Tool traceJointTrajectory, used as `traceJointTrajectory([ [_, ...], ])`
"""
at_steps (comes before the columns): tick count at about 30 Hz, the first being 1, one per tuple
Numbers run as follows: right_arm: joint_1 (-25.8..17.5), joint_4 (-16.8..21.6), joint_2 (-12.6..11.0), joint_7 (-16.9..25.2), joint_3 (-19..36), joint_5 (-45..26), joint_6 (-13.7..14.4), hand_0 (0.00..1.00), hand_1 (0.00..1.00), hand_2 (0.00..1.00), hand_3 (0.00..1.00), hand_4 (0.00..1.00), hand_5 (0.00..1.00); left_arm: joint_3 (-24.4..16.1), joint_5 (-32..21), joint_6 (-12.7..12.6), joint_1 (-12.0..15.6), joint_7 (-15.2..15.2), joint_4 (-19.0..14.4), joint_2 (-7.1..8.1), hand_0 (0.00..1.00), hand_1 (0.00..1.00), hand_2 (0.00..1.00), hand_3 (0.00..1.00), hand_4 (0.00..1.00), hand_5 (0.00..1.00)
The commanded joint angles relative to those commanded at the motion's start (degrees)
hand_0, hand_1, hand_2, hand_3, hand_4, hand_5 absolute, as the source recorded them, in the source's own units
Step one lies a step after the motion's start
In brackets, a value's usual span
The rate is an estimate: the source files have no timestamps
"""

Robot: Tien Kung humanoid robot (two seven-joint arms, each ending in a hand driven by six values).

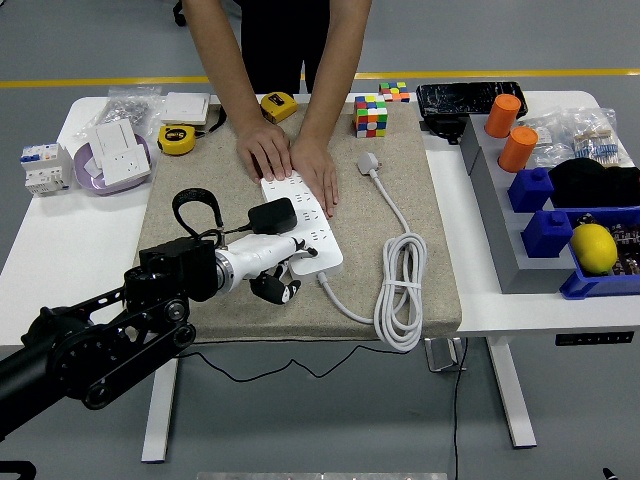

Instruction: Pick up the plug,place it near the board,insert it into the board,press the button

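A single head view looks forward and down from high on the robot's side, far enough back to take in the whole white table (40, 250), its legs and the floor beneath. The near edge runs low in the picture; a person (280, 40) stands at the far side, cut off at the top.

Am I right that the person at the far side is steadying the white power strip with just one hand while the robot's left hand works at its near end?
Not quite: the head view shows both of the person's hands pressing flat on the white power strip. The rest holds; the robot's left hand is at its near end.
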State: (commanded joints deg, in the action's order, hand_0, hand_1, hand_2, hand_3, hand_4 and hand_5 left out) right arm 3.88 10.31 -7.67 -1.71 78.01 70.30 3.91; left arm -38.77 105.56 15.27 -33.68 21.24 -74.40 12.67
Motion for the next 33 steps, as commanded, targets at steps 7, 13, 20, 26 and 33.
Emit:
traceJointTrajectory([
  [7, -0.25, 0.0, -0.04, -0.01, -0.05, 0.03, 0.01, 0.982, 0.834, 0.768, 0.8, 0.998, 0.977, 0.01, 0.96, 0.93, 0.11, 0.12, 0.89, 0.16, 0.133, 0.045, 0.161, 0.912, 0.443, 0.083],
  [13, -0.34, 0.0, -0.05, -0.01, -0.07, 0.03, 0.04, 0.981, 0.833, 0.766, 0.801, 0.998, 0.978, 0.69, 0.9, 2.59, 0.08, -0.23, 1.32, 0.46, 0.133, 0.045, 0.161, 0.833, 0.443, 0.073],
  [20, -0.41, 0.0, 0.0, 0.05, -0.24, -0.03, 0.0, 0.979, 0.833, 0.765, 0.8, 0.998, 0.979, -1.33, 0.6, -0.52, 0.35, -3.18, 0.26, 0.12, 0.132, 0.044, 0.16, 0.823, 0.458, 0.059],
  [26, -0.44, 0.0, -0.06, -0.02, -0.15, 0.02, 0.02, 0.98, 0.833, 0.765, 0.799, 0.998, 0.978, -1.45, 0.38, -0.53, 0.31, -3.51, -0.54, 0.33, 0.132, 0.042, 0.158, 0.814, 0.457, 0.056],
  [33, -0.38, 0.0, -0.09, 0.03, -0.14, -0.07, 0.02, 0.98, 0.833, 0.764, 0.799, 0.998, 0.979, -0.25, 0.67, 1.56, 0.16, -2.59, -0.27, 0.74, 0.131, 0.043, 0.158, 0.791, 0.46, 0.051],
])
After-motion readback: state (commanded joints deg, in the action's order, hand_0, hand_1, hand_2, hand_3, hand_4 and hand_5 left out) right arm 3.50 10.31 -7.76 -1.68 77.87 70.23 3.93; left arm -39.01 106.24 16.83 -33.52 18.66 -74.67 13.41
